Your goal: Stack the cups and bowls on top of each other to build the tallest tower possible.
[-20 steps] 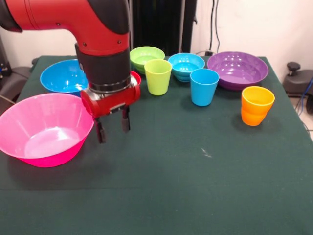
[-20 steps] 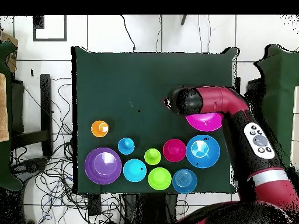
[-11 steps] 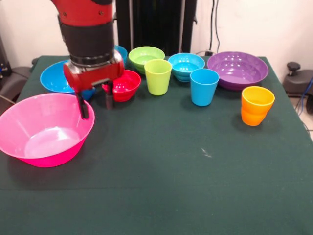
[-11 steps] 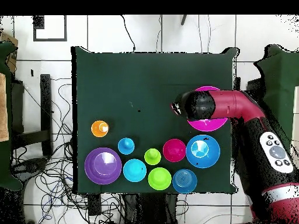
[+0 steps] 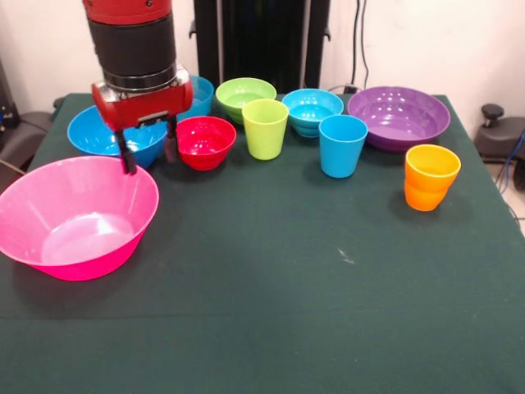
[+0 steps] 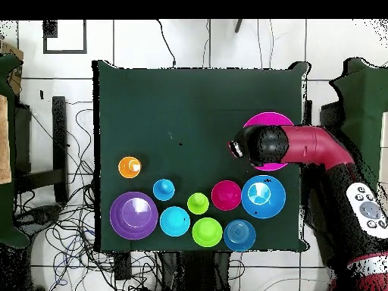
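My gripper (image 5: 149, 151) hangs open and empty between the far rim of the huge pink bowl (image 5: 78, 217) and the large blue bowl (image 5: 92, 131). Beside it, to the right, stands the small red bowl (image 5: 205, 141). Further along the back are the lime green cup (image 5: 265, 127), lime green bowl (image 5: 246, 93), small blue bowl (image 5: 312, 108), light blue cup (image 5: 342, 145), wide purple bowl (image 5: 399, 116) and orange cup (image 5: 431, 176). The ribbed cyan bowl (image 5: 200, 89) peeks out behind the arm. Nothing is stacked. From overhead, the arm (image 6: 303, 145) covers much of the pink bowl (image 6: 267, 119).
All the ware stands on a dark green cloth table (image 5: 312, 279). Loose cables (image 6: 68, 227) lie on the floor beside the table in the overhead view. A black post (image 5: 262, 41) rises behind the table's far edge.
The gripper has swung from over the open cloth to the pink bowl's far rim, toward the large blue bowl. The red bowl now shows fully. No ware has moved.
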`<action>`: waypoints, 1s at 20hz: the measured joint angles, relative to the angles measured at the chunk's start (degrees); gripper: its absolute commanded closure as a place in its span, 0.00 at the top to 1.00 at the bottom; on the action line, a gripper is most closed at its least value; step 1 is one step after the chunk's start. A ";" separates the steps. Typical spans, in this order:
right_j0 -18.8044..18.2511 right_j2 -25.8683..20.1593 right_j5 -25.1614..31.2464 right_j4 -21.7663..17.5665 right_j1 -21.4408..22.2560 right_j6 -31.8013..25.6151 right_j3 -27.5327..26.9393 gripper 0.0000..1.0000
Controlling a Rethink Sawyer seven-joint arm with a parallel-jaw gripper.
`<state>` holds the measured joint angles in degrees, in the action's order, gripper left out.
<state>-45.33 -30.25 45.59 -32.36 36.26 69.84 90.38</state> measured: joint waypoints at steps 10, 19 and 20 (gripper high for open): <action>3.88 8.48 -0.04 3.61 0.11 13.02 7.19 1.00; 3.88 10.56 0.11 3.57 -0.51 15.91 7.92 1.00; 3.78 10.57 0.34 3.56 -0.84 15.92 7.55 1.00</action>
<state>-41.55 -19.68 45.93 -28.80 35.43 85.76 97.94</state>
